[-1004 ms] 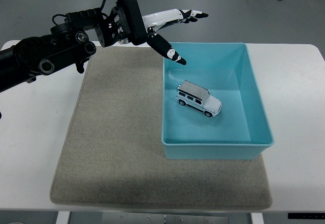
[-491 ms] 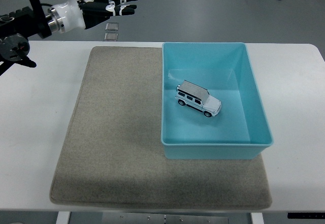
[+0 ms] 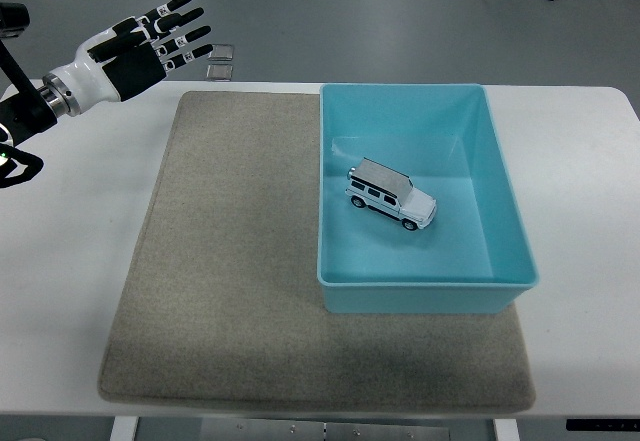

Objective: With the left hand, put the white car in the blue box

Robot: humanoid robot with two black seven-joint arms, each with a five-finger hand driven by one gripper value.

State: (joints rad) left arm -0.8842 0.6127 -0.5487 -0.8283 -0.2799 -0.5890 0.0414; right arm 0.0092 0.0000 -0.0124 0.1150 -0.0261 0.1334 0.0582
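Observation:
A white toy car with a grey roof lies on the floor of the blue box, near its middle, angled toward the lower right. The box sits on the right part of a grey mat. My left hand hovers at the far upper left, above the table's back left corner, well away from the box. Its fingers are spread and hold nothing. The right arm does not show.
The white table extends left and right of the mat. Beyond its far edge lies grey floor with two small square plates and chair casters at the top right.
The left hand has drawn back from the box's back left corner to the far upper left, staying spread. The car has stayed in the box.

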